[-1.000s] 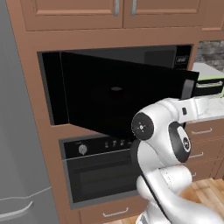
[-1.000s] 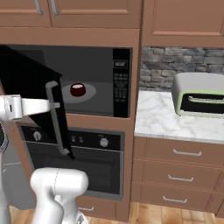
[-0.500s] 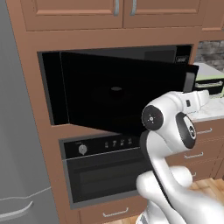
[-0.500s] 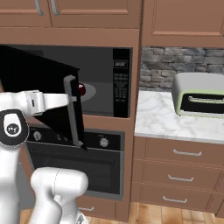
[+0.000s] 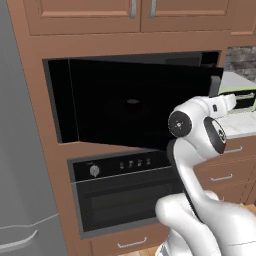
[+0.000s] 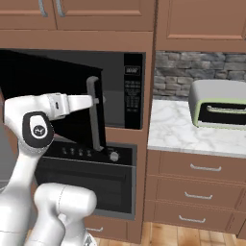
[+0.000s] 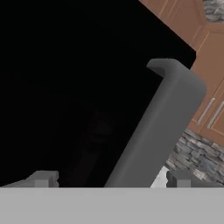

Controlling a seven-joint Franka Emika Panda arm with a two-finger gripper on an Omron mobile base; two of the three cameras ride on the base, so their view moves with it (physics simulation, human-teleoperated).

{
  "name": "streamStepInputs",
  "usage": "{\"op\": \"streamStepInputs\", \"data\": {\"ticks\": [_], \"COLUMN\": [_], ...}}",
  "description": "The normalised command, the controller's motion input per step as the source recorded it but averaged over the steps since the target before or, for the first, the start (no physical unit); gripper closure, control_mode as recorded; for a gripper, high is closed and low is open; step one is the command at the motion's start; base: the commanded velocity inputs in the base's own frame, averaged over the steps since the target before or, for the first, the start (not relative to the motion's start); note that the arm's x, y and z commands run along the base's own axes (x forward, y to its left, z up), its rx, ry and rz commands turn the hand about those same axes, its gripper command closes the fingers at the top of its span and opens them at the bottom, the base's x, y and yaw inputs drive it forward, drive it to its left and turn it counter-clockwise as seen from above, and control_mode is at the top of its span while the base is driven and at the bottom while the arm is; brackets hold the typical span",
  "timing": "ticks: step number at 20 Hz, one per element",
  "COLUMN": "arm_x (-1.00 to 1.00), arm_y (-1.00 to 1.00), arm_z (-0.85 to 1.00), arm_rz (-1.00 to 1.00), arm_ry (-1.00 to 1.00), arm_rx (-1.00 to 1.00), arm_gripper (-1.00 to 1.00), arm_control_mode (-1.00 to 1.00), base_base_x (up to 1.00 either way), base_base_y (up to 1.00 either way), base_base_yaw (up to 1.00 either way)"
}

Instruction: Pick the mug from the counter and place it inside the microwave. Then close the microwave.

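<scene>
Standing half closed: microwave [image 6: 120,91] door [image 5: 145,107]. Gripper [image 7: 109,179] with fingers spread wide, placed against the grey door handle [image 6: 95,115], gripping nothing.

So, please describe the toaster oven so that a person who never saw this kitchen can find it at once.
Find the white marble counter with grey veins, right of the black built-in microwave. On it, against the stone wall, stands the pale green-and-grey toaster oven. It is the single appliance on the marble, with rounded corners.
</scene>
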Motion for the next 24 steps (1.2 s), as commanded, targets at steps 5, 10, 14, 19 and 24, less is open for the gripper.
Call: {"op": "streamStepInputs", "data": {"ticks": [5, 10, 14, 19, 24], "arm_x": [0.51, 0.47, 0.47, 0.55, 0.63], "arm_y": [-0.15, -0.14, -0.14, -0.13, -0.12], "arm_z": [0.00, 0.00, 0.00, 0.00, 0.00], "arm_rz": [0.03, 0.02, 0.02, 0.02, 0.01], "arm_ry": [0.00, 0.00, 0.00, 0.00, 0.00], "arm_rx": [0.00, 0.00, 0.00, 0.00, 0.00], "arm_gripper": [-1.00, -1.00, -1.00, -1.00, -1.00], "arm_control_mode": [-1.00, -1.00, -1.00, -1.00, -1.00], "base_base_x": [0.00, 0.00, 0.00, 0.00, 0.00], "base_base_y": [0.00, 0.00, 0.00, 0.00, 0.00], "base_base_yaw": [0.00, 0.00, 0.00, 0.00, 0.00]}}
